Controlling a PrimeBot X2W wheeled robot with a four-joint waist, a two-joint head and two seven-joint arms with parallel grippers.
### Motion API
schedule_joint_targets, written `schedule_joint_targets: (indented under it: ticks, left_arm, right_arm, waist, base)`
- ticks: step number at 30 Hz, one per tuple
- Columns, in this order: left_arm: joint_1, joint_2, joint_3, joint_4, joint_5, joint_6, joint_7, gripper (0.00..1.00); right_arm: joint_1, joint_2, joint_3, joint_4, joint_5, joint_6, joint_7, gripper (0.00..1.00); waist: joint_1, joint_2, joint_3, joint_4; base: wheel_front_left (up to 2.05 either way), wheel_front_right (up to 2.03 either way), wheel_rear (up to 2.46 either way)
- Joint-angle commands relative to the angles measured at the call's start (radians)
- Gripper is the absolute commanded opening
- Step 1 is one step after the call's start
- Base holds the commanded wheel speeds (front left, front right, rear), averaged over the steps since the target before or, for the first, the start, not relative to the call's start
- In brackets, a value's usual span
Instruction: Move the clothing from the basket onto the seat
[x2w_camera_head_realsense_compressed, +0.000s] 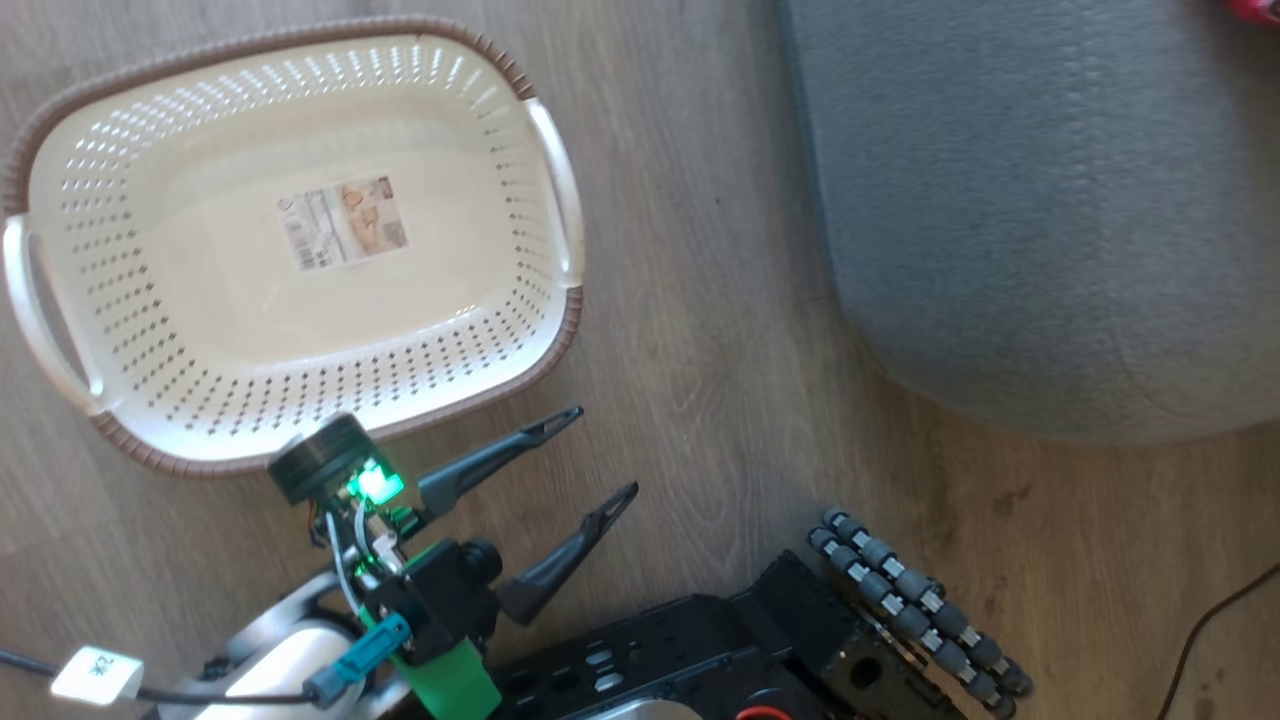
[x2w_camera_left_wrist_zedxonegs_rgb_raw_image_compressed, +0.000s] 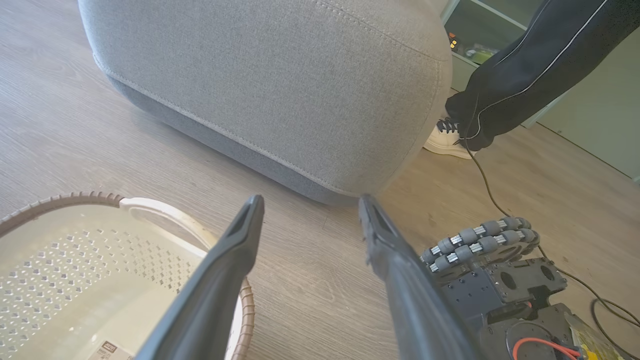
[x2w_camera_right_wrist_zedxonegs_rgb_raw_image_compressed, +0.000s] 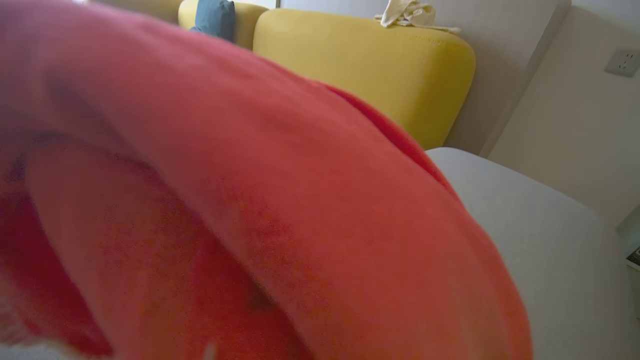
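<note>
Right wrist view: clothing (x2w_camera_right_wrist_zedxonegs_rgb_raw_image_compressed: 250, 200) bunched right over the closed right gripper, likely pinched there, seat (x2w_camera_right_wrist_zedxonegs_rgb_raw_image_compressed: 540, 240) just beyond it; light, limp, drapey, so grip a thick fold; left gripper (x2w_camera_head_realsense_compressed: 605, 449) open beside empty basket (x2w_camera_head_realsense_compressed: 200, 330).

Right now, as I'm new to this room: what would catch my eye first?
Soft red fabric clothing looms close in the right wrist view, before the grey upholstered seat. In the head view, the cream perforated plastic basket stands empty on the wooden floor, the open left pincer beside it.
</note>
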Motion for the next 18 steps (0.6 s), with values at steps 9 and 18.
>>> schedule_joint_targets:
  ticks: [9, 18]
  left_arm:
    - [-0.024, -0.024, 0.03, -0.028, -0.015, -0.001, -0.005, 1.0]
    - [-0.032, -0.035, 0.024, -0.018, -0.016, -0.001, -0.005, 1.0]
  right_arm:
    - [-0.016, -0.024, 0.059, 0.144, -0.01, 0.0, 0.154, 0.0]
    - [0.004, -0.024, 0.119, 0.162, 0.005, 0.0, 0.195, 0.0]
  waist:
    - [-0.0001, -0.0001, 0.025, 0.043]
    - [-0.0001, -0.0001, 0.015, 0.046]
  base:
    - [0.0, 0.0, 0.0]
    - [0.0, 0.0, 0.0]
